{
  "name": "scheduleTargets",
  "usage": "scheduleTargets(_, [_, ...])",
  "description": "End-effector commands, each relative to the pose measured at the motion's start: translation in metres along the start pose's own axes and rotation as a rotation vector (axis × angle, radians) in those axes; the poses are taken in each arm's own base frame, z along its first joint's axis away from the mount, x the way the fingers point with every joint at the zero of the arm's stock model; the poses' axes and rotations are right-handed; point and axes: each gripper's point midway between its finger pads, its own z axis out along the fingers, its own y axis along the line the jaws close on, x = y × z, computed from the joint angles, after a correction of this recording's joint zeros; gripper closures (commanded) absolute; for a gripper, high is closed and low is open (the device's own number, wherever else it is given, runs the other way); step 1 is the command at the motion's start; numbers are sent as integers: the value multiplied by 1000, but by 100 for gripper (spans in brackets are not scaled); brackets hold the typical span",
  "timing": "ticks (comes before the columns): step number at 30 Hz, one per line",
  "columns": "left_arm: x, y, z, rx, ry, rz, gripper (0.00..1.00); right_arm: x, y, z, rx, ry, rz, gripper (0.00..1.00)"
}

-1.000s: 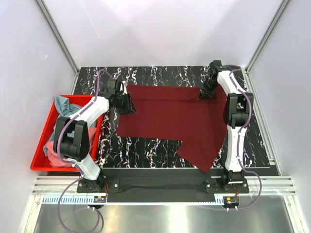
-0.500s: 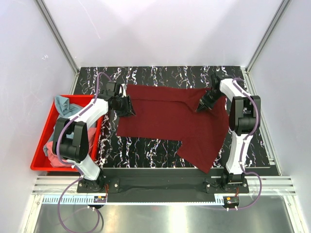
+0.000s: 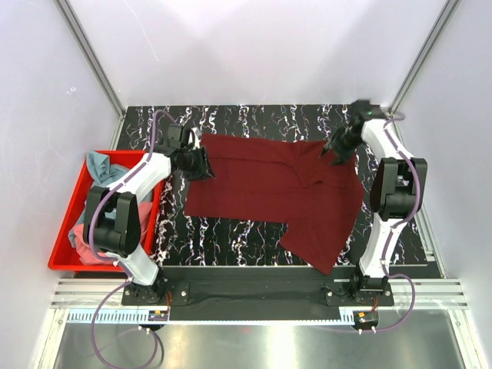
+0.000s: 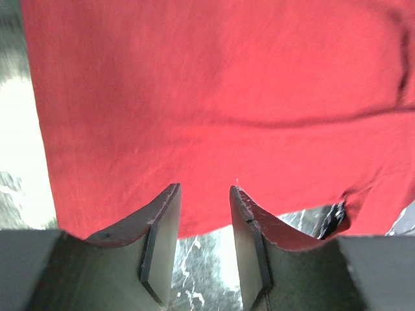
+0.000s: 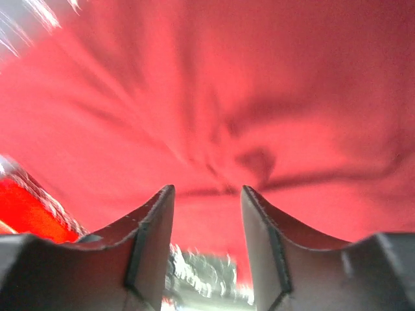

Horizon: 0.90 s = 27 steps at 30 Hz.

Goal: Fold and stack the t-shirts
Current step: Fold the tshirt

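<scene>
The dark maroon t-shirt (image 3: 269,188) lies spread on the black marble table (image 3: 246,119), one flap reaching toward the near right. It fills the left wrist view (image 4: 214,97) and the right wrist view (image 5: 214,97). My left gripper (image 3: 201,163) is open and empty at the shirt's far-left edge (image 4: 202,188). My right gripper (image 3: 335,151) is open and empty just over the shirt's far-right corner (image 5: 206,188). The teal-blue shirt (image 3: 98,164) and the coral pink shirt (image 3: 83,237) lie in the red bin.
The red plastic bin (image 3: 65,231) stands at the table's left side. White walls with metal posts close the back and sides. The arm bases sit on a rail at the near edge (image 3: 254,290).
My right gripper has swung from the far-right corner down over the shirt, then back out to the right. A fold has formed near that corner. My left gripper has barely moved.
</scene>
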Motion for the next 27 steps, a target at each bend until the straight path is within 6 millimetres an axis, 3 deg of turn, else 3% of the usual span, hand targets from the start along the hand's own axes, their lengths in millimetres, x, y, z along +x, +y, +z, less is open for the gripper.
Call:
scheduleTargets(1, [-51,-18,-11,25,-130,46,59,-86,1,-29,35,-271,-72,50])
scheduleTargets(2, [-63,-22,-8,28,-141,48,59,-106,0,-25,39,-300,-65,52])
scheduleTargets(5, [-80,-27,-1,46,-168,37,59,-137,0,-23,14,-332,-46,53])
scheduleTargets(6, [-84,-26,7,48,-164,32,59,-144,-11,-11,24,-311,-36,53])
scheduleTargets(9, [-97,-24,24,51,-176,18,58,-160,-15,-1,15,-326,-86,48])
scheduleTargets(16, [-122,-15,59,91,-193,-65,58,-182,-17,23,-30,-356,-105,45])
scheduleTargets(22, [-139,-13,74,114,-206,-102,58,-197,-6,25,-88,-396,-87,44])
scheduleTargets(27, [-150,-7,87,120,-216,-158,58,-200,-7,40,-113,-375,-59,44])
